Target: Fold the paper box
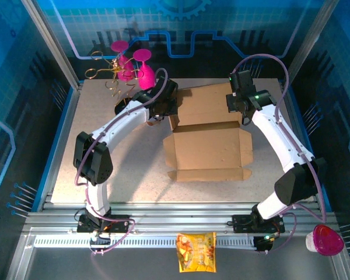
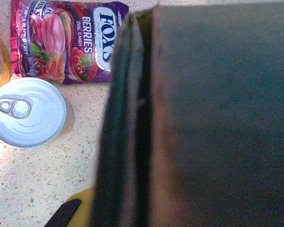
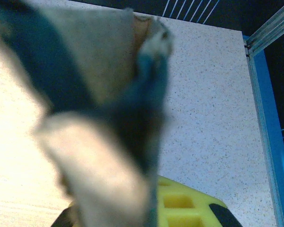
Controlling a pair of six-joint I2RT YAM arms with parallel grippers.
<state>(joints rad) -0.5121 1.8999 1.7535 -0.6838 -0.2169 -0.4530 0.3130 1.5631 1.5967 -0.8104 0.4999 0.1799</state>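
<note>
Pinching the paper box (image 1: 209,153) at both ends of its rear panel, the two arms are seemingly working at folding that panel upright. The box is lying open at the middle of the table (image 1: 122,175), with its flat base and front flaps spreading toward the table's near edge and the gripped panel toward the far edge.

The left gripper (image 1: 165,114) is pressing its fingers together on the panel's left end, and the right gripper (image 1: 238,111) is clamping the right end the same way.

Uneven pulling is looking like the main risk. One arm leading the other could be twisting the panel, buckling it off its crease, or tearing it at a pinch. Nothing is weighing the base down, so the whole box could go sliding across the table toward the candy packet (image 2: 66,40) and tin can (image 2: 27,112) lying beside it. Either pinch could also be slipping off.
</note>
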